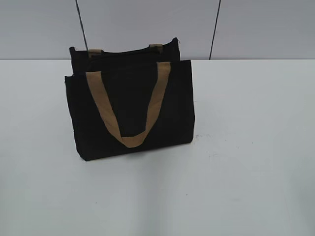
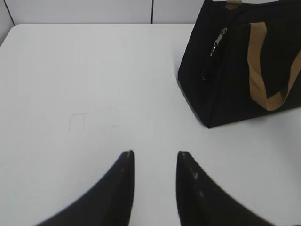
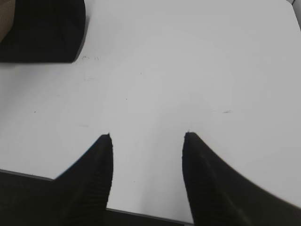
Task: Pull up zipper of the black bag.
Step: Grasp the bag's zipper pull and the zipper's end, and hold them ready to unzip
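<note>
Bright, even light; soft focus; faint shadows; no glare.

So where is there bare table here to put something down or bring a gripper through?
Bare white table lies right of the black bag, in front of it toward the camera, and left of it. The left gripper and right gripper both hang open over bare table. Only behind the bag, toward the wall, is it tight.

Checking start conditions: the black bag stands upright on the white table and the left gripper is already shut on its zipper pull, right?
No. The left gripper is open over bare table, apart from the zipper, per the left wrist view. The black bag stands upright.
</note>
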You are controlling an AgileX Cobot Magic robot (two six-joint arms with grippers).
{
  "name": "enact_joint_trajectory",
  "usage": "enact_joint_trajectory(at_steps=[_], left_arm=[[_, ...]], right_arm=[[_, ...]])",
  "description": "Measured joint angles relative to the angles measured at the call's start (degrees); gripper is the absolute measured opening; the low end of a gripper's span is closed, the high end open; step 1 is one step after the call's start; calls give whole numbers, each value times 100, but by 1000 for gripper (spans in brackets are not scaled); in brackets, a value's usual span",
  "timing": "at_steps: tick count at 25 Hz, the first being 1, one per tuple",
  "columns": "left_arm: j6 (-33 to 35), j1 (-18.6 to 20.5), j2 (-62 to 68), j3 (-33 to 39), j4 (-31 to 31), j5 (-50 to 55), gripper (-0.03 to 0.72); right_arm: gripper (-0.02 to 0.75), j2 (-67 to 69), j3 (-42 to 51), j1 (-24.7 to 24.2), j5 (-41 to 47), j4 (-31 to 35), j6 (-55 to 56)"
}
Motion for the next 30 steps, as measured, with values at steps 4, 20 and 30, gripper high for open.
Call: enact_joint_trajectory(at_steps=[4, 20, 30], left_arm=[[0, 0, 0, 0, 0, 0, 232], [0, 0, 0, 0, 0, 0, 232], [0, 0, 0, 0, 0, 0, 230]], right_arm=[[379, 0, 0, 0, 0, 0, 0], [379, 0, 0, 0, 0, 0, 0], [379, 0, 0, 0, 0, 305, 0]])
